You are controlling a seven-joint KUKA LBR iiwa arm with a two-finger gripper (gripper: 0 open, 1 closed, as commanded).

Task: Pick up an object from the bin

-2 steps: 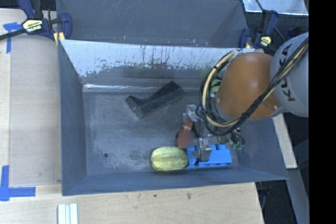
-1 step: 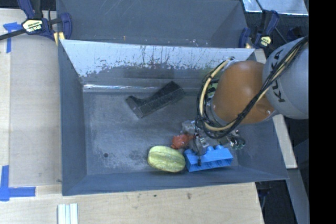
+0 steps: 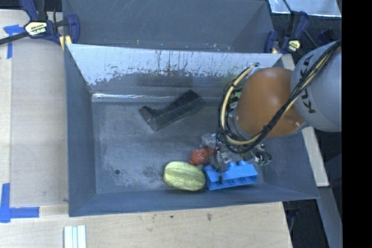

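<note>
the tool (image 3: 220,151) sits low by a small red piece (image 3: 200,155) and a blue block (image 3: 235,176) at the bin's (image 3: 80,125) front; apart or together, cannot tell.

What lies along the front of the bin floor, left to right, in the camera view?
Yellow-green oval thing → small red-orange thing → blue blocky thing. The black angled piece lies farther back and overlaps the oval's span, so it is left out.
</note>
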